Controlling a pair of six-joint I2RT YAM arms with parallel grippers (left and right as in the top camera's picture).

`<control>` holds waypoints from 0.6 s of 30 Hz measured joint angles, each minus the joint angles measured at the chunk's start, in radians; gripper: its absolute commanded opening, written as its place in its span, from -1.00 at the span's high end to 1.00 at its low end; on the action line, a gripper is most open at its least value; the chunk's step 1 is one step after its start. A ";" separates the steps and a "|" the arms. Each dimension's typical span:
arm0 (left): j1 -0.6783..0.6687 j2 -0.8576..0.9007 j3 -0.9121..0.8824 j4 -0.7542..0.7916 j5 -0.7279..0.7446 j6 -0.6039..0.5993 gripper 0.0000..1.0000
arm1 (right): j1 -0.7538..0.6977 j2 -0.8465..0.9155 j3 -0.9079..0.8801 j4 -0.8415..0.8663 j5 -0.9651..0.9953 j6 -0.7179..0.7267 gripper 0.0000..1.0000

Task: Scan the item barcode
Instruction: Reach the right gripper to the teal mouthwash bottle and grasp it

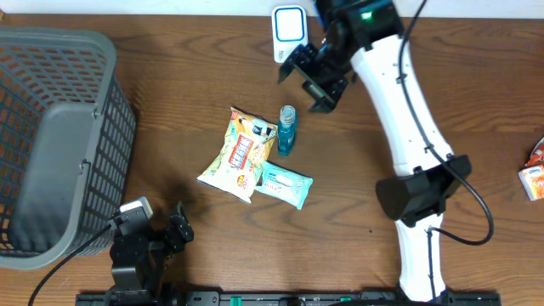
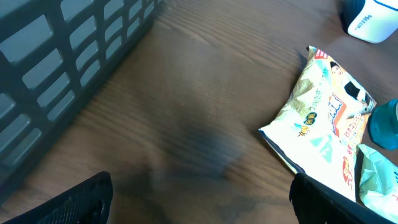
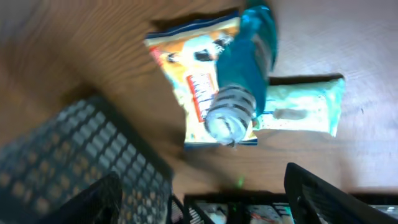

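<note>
On the brown wooden bench (image 1: 170, 102) a teal plastic bottle (image 1: 287, 129) stands upright. The right gripper (image 1: 308, 82) hangs just beyond it and the left gripper (image 2: 199, 208) is well apart from it. Both grippers' jaws are spread wide and empty.

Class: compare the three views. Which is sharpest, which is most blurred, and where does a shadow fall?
Overhead: sharp and evenly lit, bottle and bag crisp. Left wrist: bag clear, basket soft up close, a dark shadow on the table mid-frame. Right wrist: blurred throughout, the bottle and basket smeared.
</note>
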State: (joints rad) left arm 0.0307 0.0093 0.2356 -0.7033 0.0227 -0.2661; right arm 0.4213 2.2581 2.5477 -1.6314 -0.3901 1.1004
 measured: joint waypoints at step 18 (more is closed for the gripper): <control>0.000 0.000 0.000 0.000 0.000 0.000 -0.82 | 0.108 0.003 -0.076 0.043 0.245 0.226 -0.18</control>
State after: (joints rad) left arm 0.0307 0.0093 0.2356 -0.7036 0.0227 -0.2661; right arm 0.5297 2.2612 2.4714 -1.5883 -0.1452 1.3262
